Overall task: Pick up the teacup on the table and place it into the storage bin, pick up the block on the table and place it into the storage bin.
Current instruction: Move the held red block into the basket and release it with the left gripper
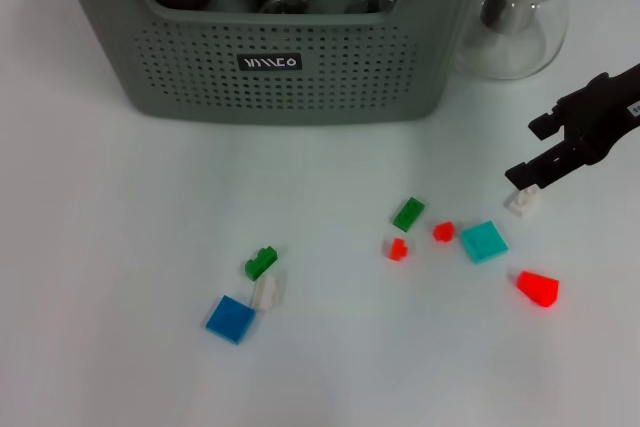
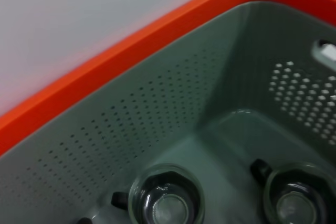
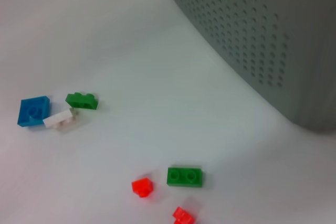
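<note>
1. Storage bin (image 1: 290,57): grey-green perforated basket with a black label, standing at the far side of the white surface (image 1: 120,247), left of centre to centre. The left wrist view looks down into another bin, with an orange rim.
2. Teacups (image 2: 167,199): small clear glass cups with dark handles, already lying on the floor of the orange-rimmed bin; two show in the left wrist view, and dark rounded shapes show over the grey-green bin's rim in the head view.
3. Glass teapot (image 1: 520,17): clear, with a dark lid, just right of the bin at the far right.
4. Right gripper (image 1: 530,179): black, reaching in from the right edge, held over a white block (image 1: 523,201); its fingers stand wide apart well above that block. They do not touch it.
5. Left gripper: not seen in any view; its wrist camera is over the orange-rimmed bin's interior.
6. Blocks, right group, on the surface near the gripper: teal tile (image 1: 484,241), red wedge (image 1: 539,288), two small red bricks (image 1: 443,231), (image 1: 398,248), green brick (image 1: 408,213).
7. Blocks, left group, nearer and left of centre: green brick (image 1: 261,263), white brick (image 1: 267,292) touching a blue tile (image 1: 231,318).
</note>
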{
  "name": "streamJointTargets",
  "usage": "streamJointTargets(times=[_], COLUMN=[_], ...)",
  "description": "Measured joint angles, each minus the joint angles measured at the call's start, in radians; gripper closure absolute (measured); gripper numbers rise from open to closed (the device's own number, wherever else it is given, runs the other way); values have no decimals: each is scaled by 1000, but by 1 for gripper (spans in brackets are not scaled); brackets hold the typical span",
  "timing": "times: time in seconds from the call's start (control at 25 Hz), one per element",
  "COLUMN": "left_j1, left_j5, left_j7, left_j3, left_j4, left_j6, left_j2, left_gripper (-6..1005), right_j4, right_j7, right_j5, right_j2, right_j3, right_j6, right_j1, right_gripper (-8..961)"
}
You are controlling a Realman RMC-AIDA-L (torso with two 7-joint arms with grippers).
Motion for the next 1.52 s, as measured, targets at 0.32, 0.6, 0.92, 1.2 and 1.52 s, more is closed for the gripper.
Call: streamJointTargets(times=[0.32,0.6,0.92,1.2,1.52], left_j1=[5,5,15,122,274], left_j5=[1,1,0,-29,-520], left_j7=[-19,-20,-19,6,223], left_j3=[44,47,46,23,-189], left_j4=[-72,-67,-10,390,723], left_j6=[-108,-99,-45,135,527], left_j2=[-7,-8,-8,-62,-64], left_gripper=[273,265,159,72,72], right_j4=[6,8,8,7,8], right_j7=[1,1,-1,-9,-13], right_j5=[-1,-1,0,0,2], right_j2=[1,2,2,-2,-6], right_j3=[-6,-12,-12,-10,-5], right_j6=[3,5,5,5,14], right_j1=[3,3,1,-4,-9], right_gripper=[45,43,42,43,42])
